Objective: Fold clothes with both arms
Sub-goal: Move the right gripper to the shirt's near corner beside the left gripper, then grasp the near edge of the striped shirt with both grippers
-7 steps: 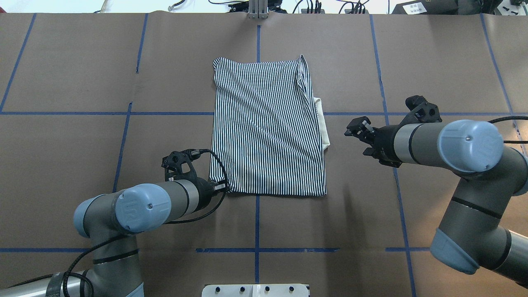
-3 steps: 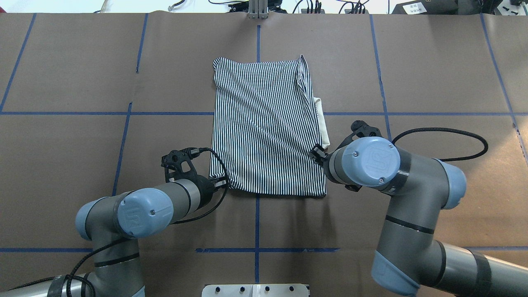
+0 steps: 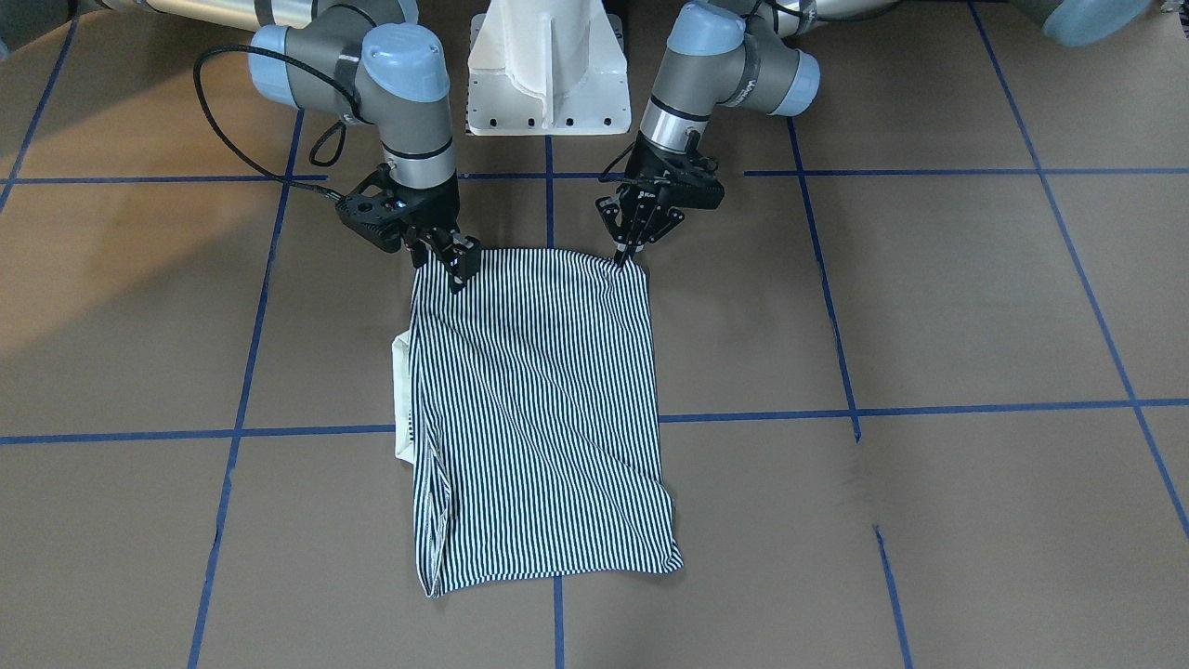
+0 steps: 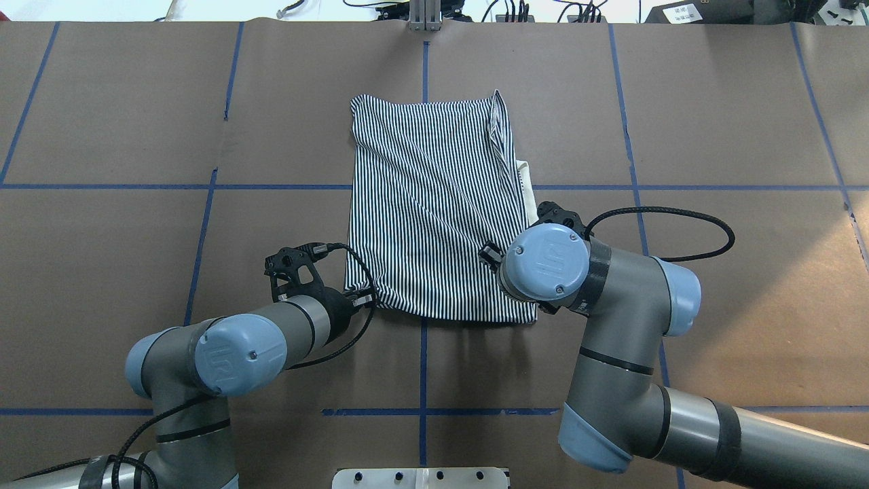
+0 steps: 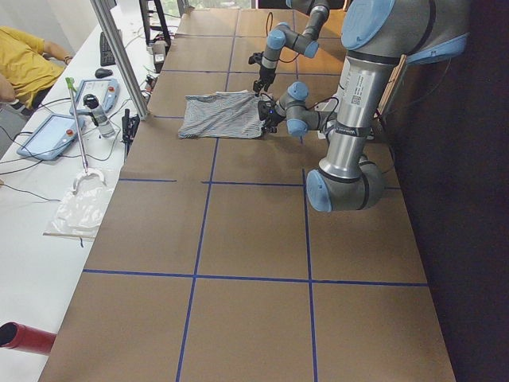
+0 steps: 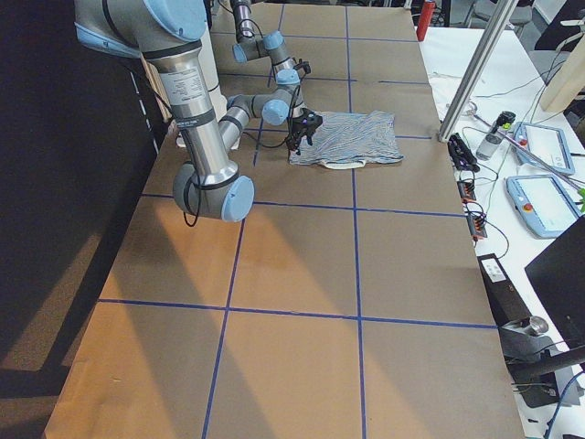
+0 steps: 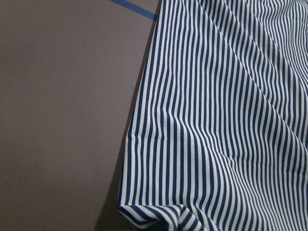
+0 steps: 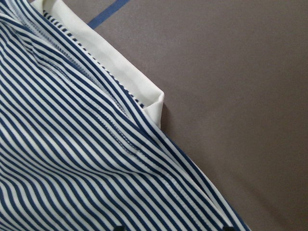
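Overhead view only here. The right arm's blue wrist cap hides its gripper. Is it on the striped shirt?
Observer: Front-facing view: the right gripper is down at a robot-side corner of the navy-and-white striped polo shirt.
Operator: Closed on it?
Observer: No. The right wrist view shows two dark fingertips set apart over the fabric.
Operator: Left one?
Observer: Front-facing view: the left gripper has its fingers drawn together to a point on the other robot-side corner.

Striped shirt (image 6: 352, 137) flat on the far part of the table (image 6: 292, 302), near arm (image 6: 187, 91) and far arm (image 6: 262, 46) at its left edge.
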You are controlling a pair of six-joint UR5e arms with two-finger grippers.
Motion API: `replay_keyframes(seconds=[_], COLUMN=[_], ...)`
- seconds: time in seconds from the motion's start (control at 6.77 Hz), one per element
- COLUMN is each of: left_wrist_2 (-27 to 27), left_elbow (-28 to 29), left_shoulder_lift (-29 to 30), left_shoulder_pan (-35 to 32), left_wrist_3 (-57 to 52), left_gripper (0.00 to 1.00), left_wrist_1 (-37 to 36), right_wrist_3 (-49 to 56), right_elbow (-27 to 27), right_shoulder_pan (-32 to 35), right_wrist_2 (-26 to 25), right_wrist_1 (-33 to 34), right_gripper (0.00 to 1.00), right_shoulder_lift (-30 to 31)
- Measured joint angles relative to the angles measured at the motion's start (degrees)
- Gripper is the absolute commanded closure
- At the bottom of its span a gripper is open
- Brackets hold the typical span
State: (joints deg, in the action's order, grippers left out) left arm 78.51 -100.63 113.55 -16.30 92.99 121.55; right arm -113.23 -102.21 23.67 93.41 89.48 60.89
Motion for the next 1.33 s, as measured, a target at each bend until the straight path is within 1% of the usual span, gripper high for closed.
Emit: replay_keyframes(seconds=[0.74,0.89,1.03,1.18,1.33], left_wrist_2=[-0.80,-0.81,-0.81,-0.81,-0.81], left_elbow=[0.00,0.00,0.00,0.00,0.00], left_shoulder_lift=[0.37,0.37,0.36,0.35,0.35], left_shoulder_pan=[0.04,0.04,0.04,0.04,0.07], left_wrist_3=[0.00,0.00,0.00,0.00,0.00], left_gripper=[1.00,1.00,1.00,1.00,1.00], left_wrist_1=[0.00,0.00,0.02,0.06,0.08], right_wrist_3=[-0.21,-0.36,-0.45,-0.48,-0.50], right_elbow=[1.87,1.93,2.18,3.18,4.49], right_shoulder_pan=[-3.09,-3.47,-3.69,-3.74,-3.65], right_wrist_2=[-0.24,-0.25,-0.25,-0.28,-0.32], right_wrist_1=[0.43,0.46,0.62,0.93,1.16], right_gripper=[0.33,0.42,0.69,1.00,1.00], right_shoulder_lift=[-0.57,-0.59,-0.82,-1.73,-3.11])
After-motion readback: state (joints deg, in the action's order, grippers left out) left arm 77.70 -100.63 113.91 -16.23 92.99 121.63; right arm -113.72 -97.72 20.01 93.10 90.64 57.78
